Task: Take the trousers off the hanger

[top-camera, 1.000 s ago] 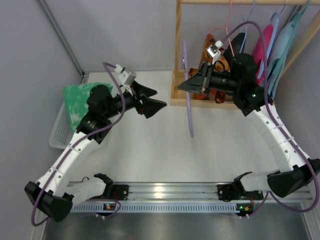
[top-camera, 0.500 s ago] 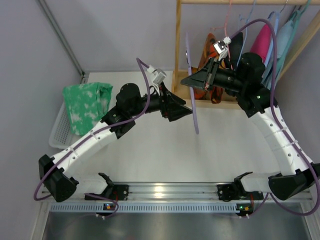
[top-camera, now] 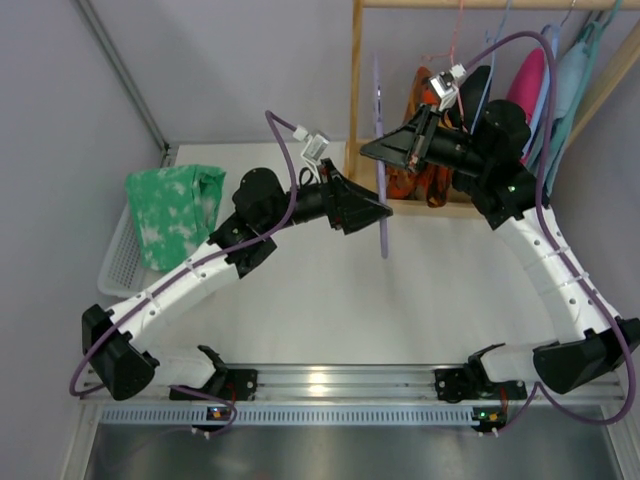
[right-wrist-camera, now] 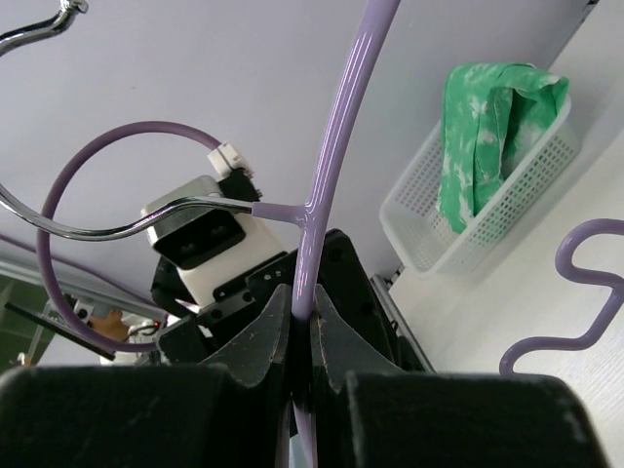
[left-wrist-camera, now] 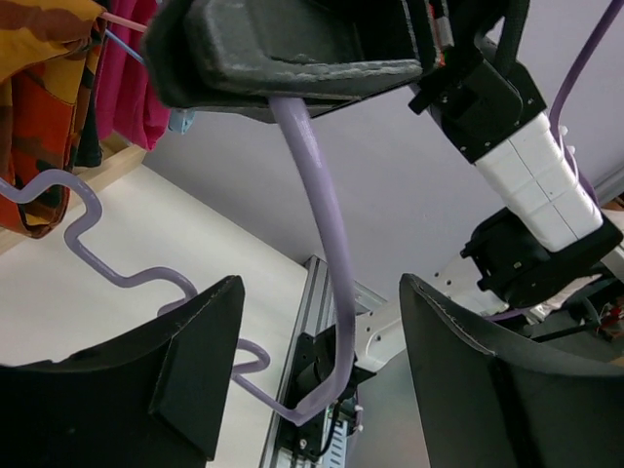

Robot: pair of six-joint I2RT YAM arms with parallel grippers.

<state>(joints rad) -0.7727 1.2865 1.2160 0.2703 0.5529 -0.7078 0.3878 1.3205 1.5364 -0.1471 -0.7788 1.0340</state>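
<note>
One hanger point(top-camera: 384, 240), frame centre: right gripper point(top-camera: 372, 152) clamped on it, left gripper point(left-wrist-camera: 320, 292) agape around it. One trousers point(top-camera: 172, 210) in one basket point(top-camera: 115, 265), left.

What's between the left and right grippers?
The lilac plastic hanger: clamped in the right gripper, its bar runs between the left gripper's open fingers, per left wrist view.

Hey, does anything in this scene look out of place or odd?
The lilac plastic hanger is off the wooden rail, bare, held mid-air by the shut right pincer; the open left pincer straddles its lower part. Nothing looks spilled or damaged.
</note>
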